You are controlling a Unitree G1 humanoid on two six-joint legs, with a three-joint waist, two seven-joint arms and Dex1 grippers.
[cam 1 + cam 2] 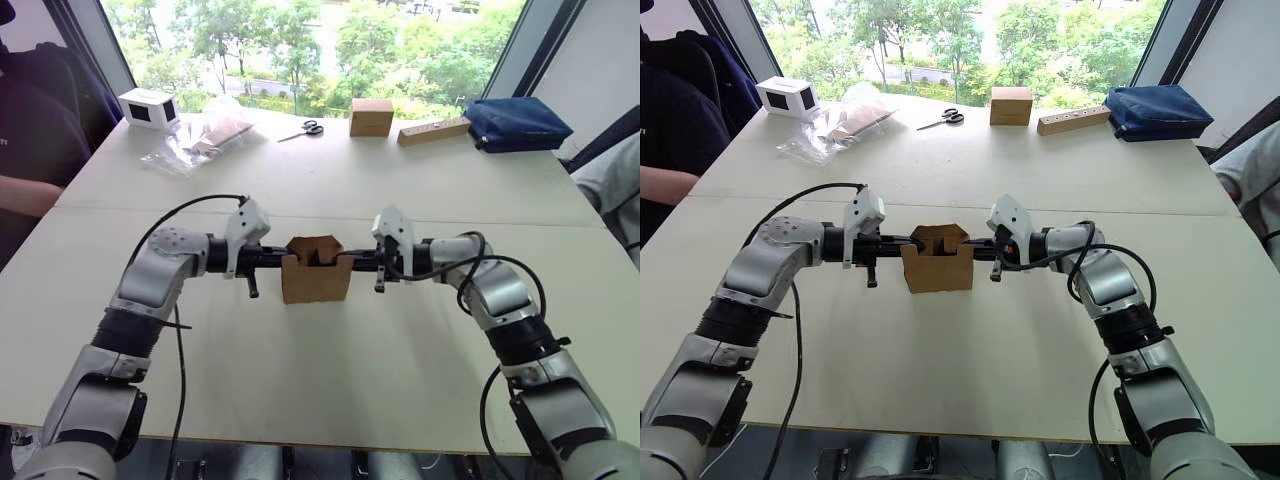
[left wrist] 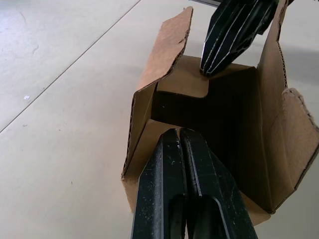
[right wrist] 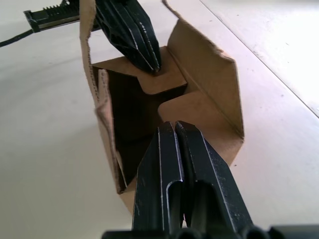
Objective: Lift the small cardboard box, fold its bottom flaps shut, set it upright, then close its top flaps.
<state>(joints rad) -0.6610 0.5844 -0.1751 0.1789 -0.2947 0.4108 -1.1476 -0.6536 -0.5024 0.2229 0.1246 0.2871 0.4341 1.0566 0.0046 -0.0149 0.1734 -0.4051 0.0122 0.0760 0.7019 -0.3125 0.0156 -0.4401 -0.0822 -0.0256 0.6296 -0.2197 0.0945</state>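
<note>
Both arms bent at the elbow, forearms turned inward, wrists level and facing each other. Left hand (image 1: 268, 262) reaching in from 9 o'clock, fingers (image 2: 174, 164) pressed together. Right hand (image 1: 362, 263) reaching in from 3 o'clock, fingers (image 3: 172, 154) likewise closed, apparently gripping nothing.

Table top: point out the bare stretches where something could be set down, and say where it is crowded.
Bare: the near table between the two arms, in front of the small cardboard box; also the middle band between that box and the scissors. Crowded: the far edge, with the white box, plastic bags, cardboard cube, wooden block and blue pouch.
</note>
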